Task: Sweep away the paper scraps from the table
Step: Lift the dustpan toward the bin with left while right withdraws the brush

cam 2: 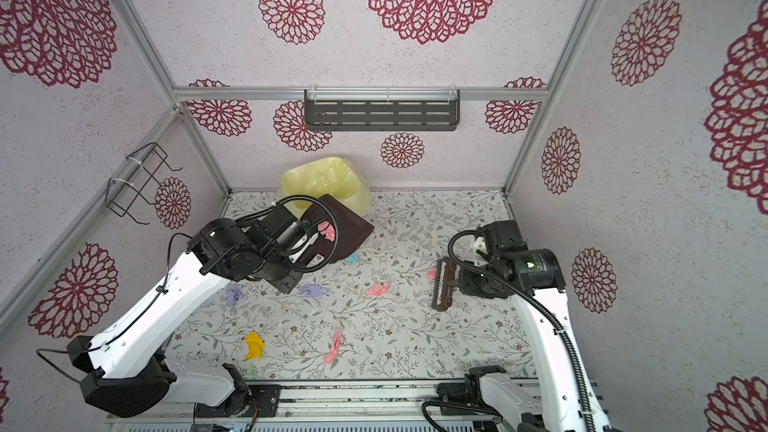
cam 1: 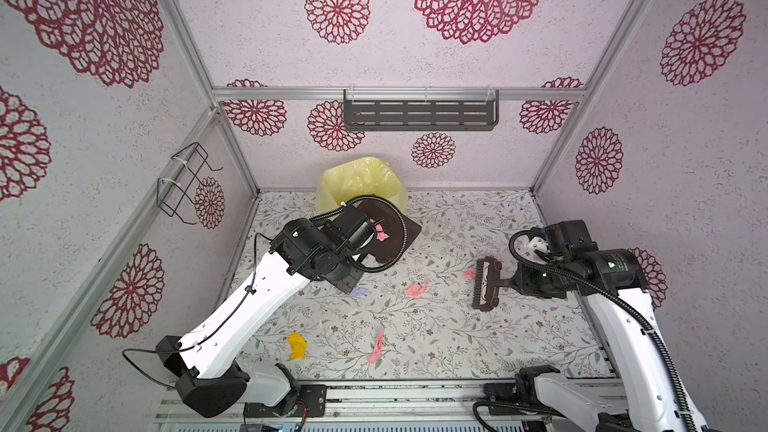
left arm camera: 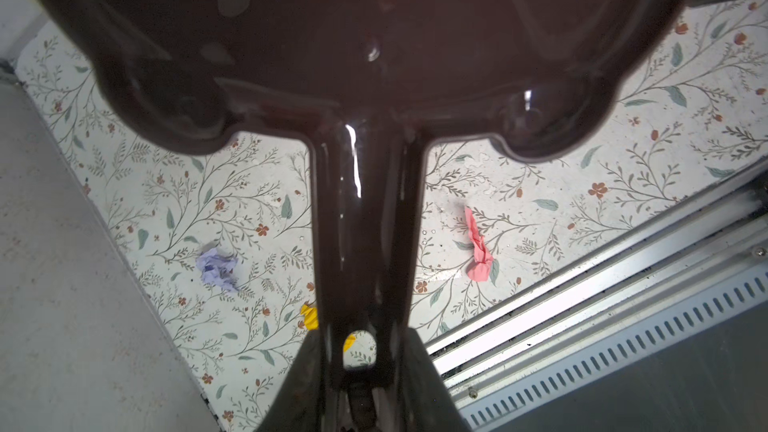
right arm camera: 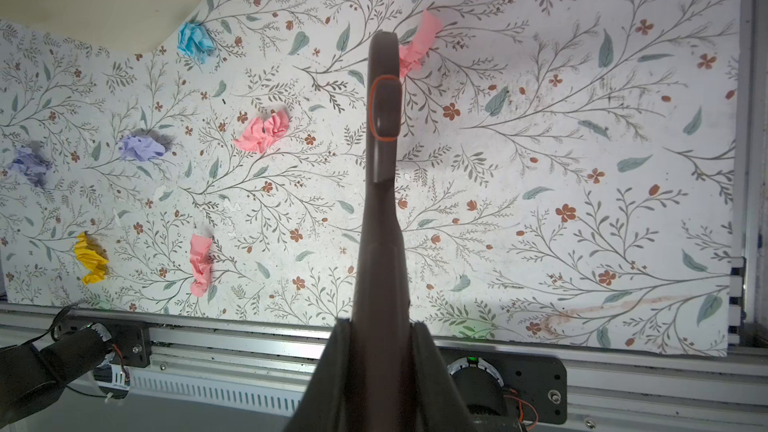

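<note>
My left gripper is shut on the handle of a dark brown dustpan, held raised and tilted beside the bin. A pink scrap lies in the pan. My right gripper is shut on the handle of a brown brush, held above the table near a pink scrap. Other paper scraps lie on the table: pink, pink, yellow, lilac, lilac and light blue.
A bin lined with a yellow bag stands at the back, partly behind the dustpan. A dark slotted shelf hangs on the back wall and a wire rack on the left wall. A metal rail borders the table's front.
</note>
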Available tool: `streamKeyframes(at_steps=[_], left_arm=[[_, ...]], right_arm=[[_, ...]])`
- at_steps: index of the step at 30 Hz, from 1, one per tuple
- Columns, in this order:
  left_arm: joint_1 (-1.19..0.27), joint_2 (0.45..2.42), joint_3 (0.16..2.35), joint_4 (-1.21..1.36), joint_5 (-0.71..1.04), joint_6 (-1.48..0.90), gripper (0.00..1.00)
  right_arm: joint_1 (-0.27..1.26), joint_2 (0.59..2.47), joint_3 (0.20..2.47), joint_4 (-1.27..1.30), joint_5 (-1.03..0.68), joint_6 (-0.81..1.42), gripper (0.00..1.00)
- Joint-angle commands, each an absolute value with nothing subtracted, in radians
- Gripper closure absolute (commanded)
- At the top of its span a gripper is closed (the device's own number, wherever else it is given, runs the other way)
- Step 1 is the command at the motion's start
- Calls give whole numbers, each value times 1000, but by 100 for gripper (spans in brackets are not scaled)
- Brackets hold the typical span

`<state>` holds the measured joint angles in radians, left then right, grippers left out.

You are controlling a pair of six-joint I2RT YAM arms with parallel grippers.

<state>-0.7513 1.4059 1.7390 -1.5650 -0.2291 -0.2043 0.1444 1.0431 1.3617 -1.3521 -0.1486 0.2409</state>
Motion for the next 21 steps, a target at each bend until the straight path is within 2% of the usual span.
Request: streamKeyframes(at_steps=[1, 13, 21], left_arm=[[-688, 1392, 1775, -1597, -253, -182, 100], [-383, 1432, 1916, -1581, -200, -86, 100], [-303, 1548, 2010, -1549, -272, -16, 100]], right_arm=[[132, 1021, 1368, -1322, -181, 214, 100], [104, 1017, 1348, -1308, -223, 192, 100], [99, 1003, 1314, -1288, -276, 206, 100]])
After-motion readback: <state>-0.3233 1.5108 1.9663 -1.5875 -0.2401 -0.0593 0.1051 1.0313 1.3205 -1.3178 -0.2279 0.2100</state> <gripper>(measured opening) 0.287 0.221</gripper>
